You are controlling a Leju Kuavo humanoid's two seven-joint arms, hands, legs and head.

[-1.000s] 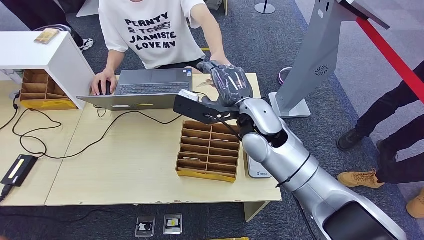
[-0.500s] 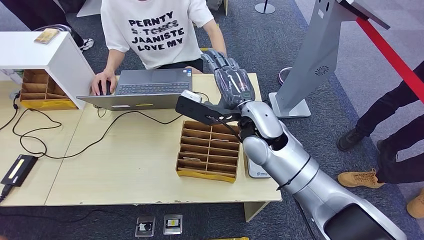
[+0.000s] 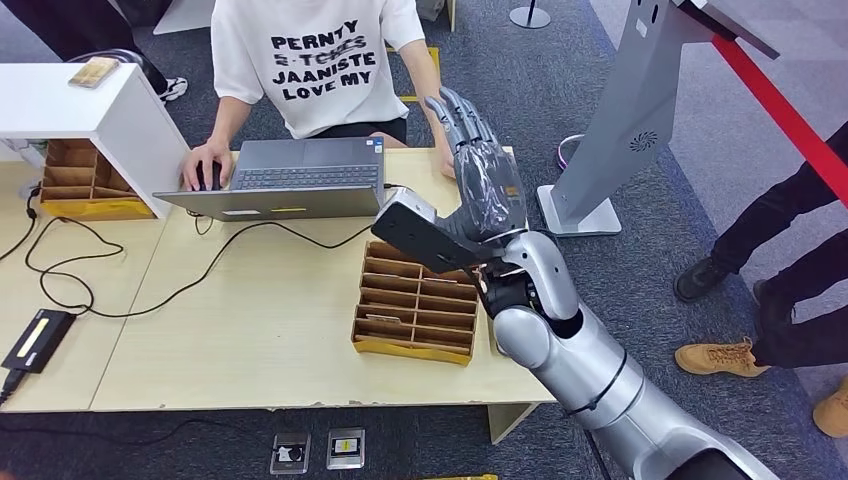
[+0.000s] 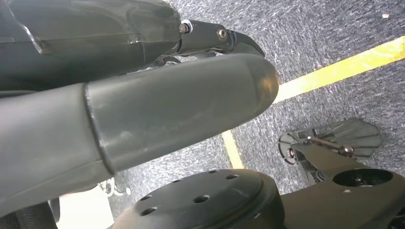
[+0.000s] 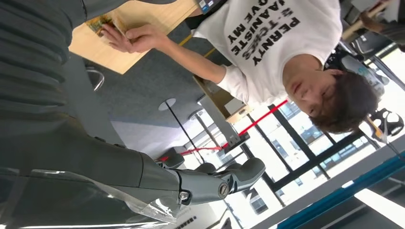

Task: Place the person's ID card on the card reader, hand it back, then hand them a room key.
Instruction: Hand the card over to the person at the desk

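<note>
quick look at the front desk run. the robot's right hand (image 3: 483, 175) is up over the far corner of the pale wooden desk (image 3: 250, 330), pointing toward the person in the white t-shirt with black lettering (image 3: 320, 60). its dark fingers (image 3: 455, 108) are straight and spread a bit apart, and we see nothing in them, so to us it's an empty hand drawing back after handing something over.

the task's thing, the small id card with a greenish print (image 5: 99, 22), is lying flat on that desk corner. in the right wrist view the person's hand (image 5: 129, 37) rests on it, pinning it to the wood. our read is they've just taken it from the robot.

so by our judgement the task is near its end: the person already has the card that was handed over.

the person's other hand sits beside the open grey laptop (image 3: 290, 180). the brown cardboard divided tray (image 3: 415, 300) is near the front edge, partly under the raised arm, and that's something to watch when the arm comes down.

the left hand (image 4: 143, 109) hangs down toward the carpet. we see its thick grey thumb close up, but we can't tell whether the fingers are spread or curled.
</note>
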